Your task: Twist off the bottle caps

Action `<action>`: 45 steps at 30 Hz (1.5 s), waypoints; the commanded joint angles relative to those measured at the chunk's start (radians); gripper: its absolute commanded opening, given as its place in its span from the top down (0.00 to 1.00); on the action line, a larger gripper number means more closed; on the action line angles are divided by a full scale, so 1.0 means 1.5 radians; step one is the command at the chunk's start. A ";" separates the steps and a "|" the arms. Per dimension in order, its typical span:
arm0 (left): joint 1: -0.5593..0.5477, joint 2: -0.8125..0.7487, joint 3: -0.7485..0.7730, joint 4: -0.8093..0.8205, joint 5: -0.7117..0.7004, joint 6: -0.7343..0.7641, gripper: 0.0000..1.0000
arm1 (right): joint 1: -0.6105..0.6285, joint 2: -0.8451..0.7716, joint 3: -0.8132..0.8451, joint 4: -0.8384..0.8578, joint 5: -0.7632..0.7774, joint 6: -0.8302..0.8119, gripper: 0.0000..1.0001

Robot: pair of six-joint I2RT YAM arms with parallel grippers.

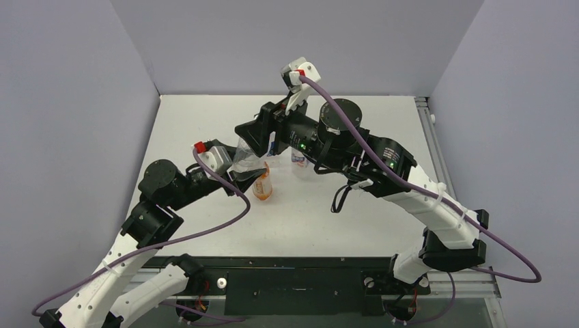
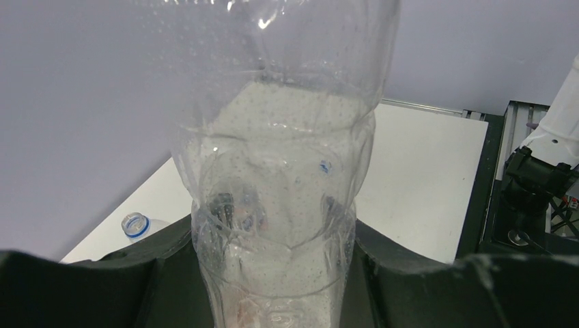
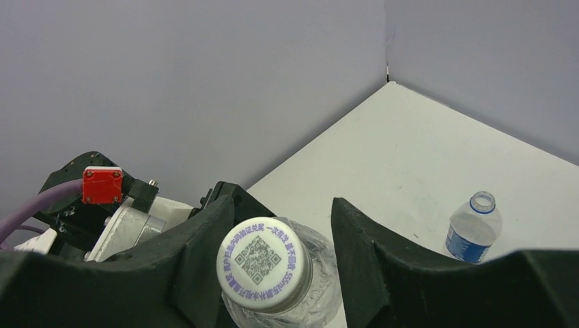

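Left claw: the left gripper [image 2: 273,239] is clenched on the lower body of the clear bottle [image 2: 273,171]; both black fingers [image 2: 164,273] press against its ribbed sides.
Clear bottle: unlabelled, held above the table [image 1: 205,116] left of its middle; in the top view it is at about 11 o'clock of the orange bottle [image 1: 262,186], partly hidden by both claws.
Cap: the white cap [image 3: 265,263], printed with a square code and a ring of violet lettering, sits on the clear bottle's neck; in the right wrist view it is at 6 o'clock of the frame.
Right claw: the right gripper [image 3: 281,198] is released; its jaws stand astride the cap, the 9 o'clock finger close against it, the 3 o'clock finger with a gap.
Orange bottle: upright on the table, just beside the left claw; whether it is capped cannot be told.
Short bottle: the short bottle [image 3: 473,232] with the blue-white label stands upright at 3 o'clock of the cap, well apart; its mouth is open, with a blue ring on the neck; in the top view it is at 2 o'clock of the orange bottle.
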 commanded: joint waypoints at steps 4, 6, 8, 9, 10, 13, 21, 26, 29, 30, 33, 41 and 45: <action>0.001 -0.004 0.007 0.000 -0.012 -0.026 0.97 | -0.002 -0.053 -0.028 0.038 0.042 -0.027 0.27; 0.001 -0.005 0.005 -0.001 -0.013 -0.030 0.97 | -0.002 -0.061 -0.030 0.039 0.051 -0.036 0.25; 0.001 -0.005 0.005 0.000 -0.013 -0.032 0.97 | -0.002 -0.069 -0.036 0.044 0.056 -0.040 0.29; 0.001 -0.004 0.005 0.000 -0.013 -0.032 0.97 | -0.002 -0.071 -0.040 0.048 0.056 -0.040 0.32; 0.001 -0.003 0.005 0.000 -0.013 -0.035 0.97 | -0.002 -0.074 -0.041 0.049 0.055 -0.041 0.37; 0.001 -0.002 0.005 0.001 -0.010 -0.040 0.97 | -0.002 -0.071 -0.038 0.050 0.054 -0.039 0.49; 0.001 0.002 0.010 -0.001 -0.003 -0.044 0.97 | -0.002 -0.052 -0.017 0.037 0.026 -0.040 0.63; 0.001 0.007 0.014 -0.001 0.005 -0.046 0.98 | -0.002 -0.033 0.010 0.021 0.017 -0.046 0.60; 0.001 0.009 0.016 -0.001 0.007 -0.047 0.98 | -0.003 -0.023 0.022 0.014 0.016 -0.048 0.67; 0.001 0.009 0.017 -0.001 0.009 -0.047 0.98 | -0.004 -0.022 0.023 0.012 0.011 -0.048 0.70; 0.001 0.011 0.021 0.001 0.013 -0.054 0.98 | -0.014 -0.024 0.024 0.008 -0.007 -0.043 0.83; 0.002 0.005 0.030 0.043 0.080 -0.126 1.00 | -0.091 -0.041 -0.004 0.012 -0.281 -0.053 1.00; 0.002 0.005 0.034 0.078 0.202 -0.194 1.00 | -0.133 -0.091 -0.067 0.075 -0.475 -0.063 1.00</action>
